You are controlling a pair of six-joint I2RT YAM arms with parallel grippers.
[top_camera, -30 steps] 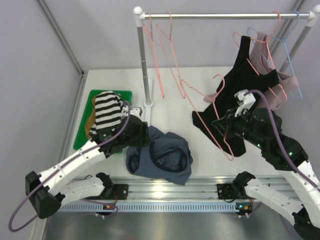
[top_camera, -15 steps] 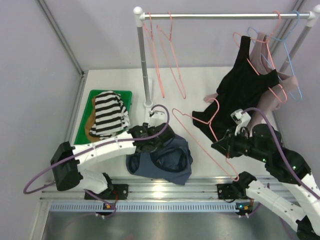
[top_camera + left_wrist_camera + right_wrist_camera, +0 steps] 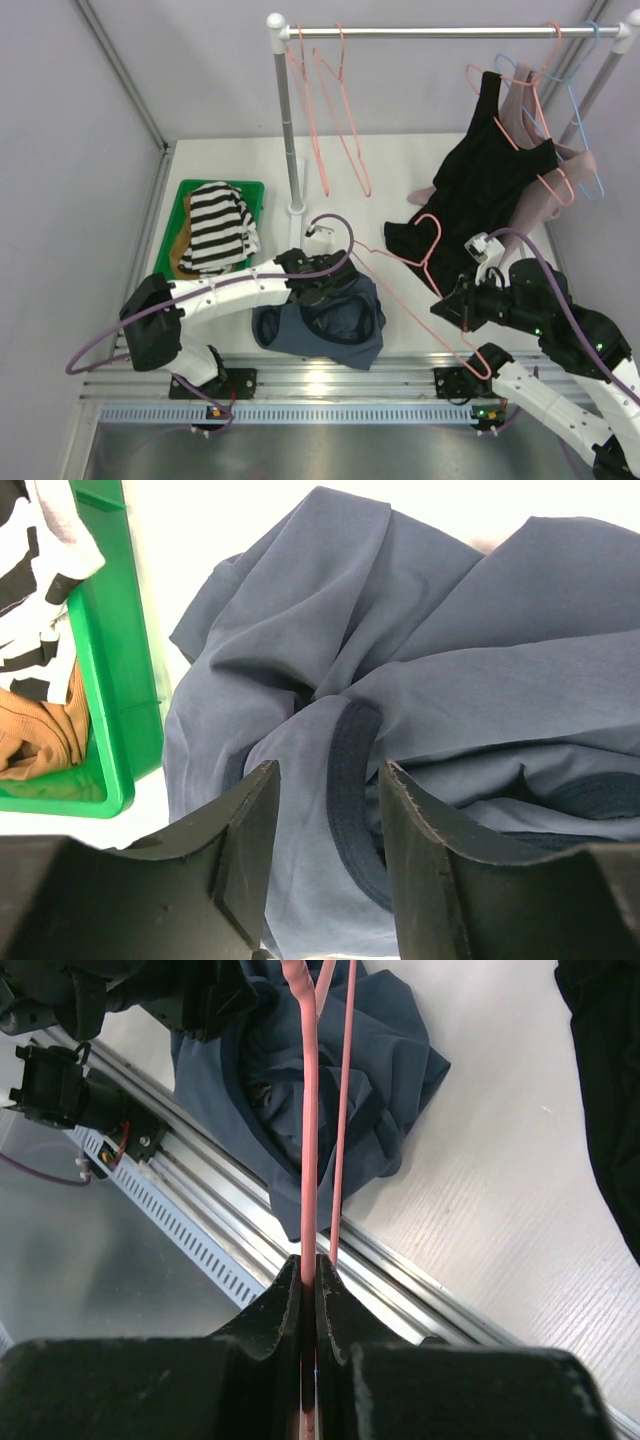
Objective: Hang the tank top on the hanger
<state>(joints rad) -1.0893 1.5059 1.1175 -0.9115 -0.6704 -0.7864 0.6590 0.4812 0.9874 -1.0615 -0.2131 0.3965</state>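
The slate-blue tank top (image 3: 330, 325) lies crumpled at the table's front edge, left of centre. It fills the left wrist view (image 3: 420, 670) and shows in the right wrist view (image 3: 370, 1060). My left gripper (image 3: 318, 290) is open just above the top's far edge, its jaws (image 3: 325, 780) either side of a dark hem fold without holding it. My right gripper (image 3: 462, 300) is shut on a salmon-pink wire hanger (image 3: 400, 292), pinching one wire (image 3: 309, 1110). The hanger is held clear of the rail, slanting over the table towards the tank top.
A green tray (image 3: 165, 270) with a striped garment (image 3: 215, 225) sits at the left. The rack's pole (image 3: 285, 120) stands behind centre, with pink hangers (image 3: 335, 110) on it. A black tank top (image 3: 480, 190), a mauve top (image 3: 545, 200) and a light-blue hanger (image 3: 585, 130) hang at right.
My left gripper has turned while staying over the tank top. My right gripper has carried the pink hanger away from the black top, nearer and lower.
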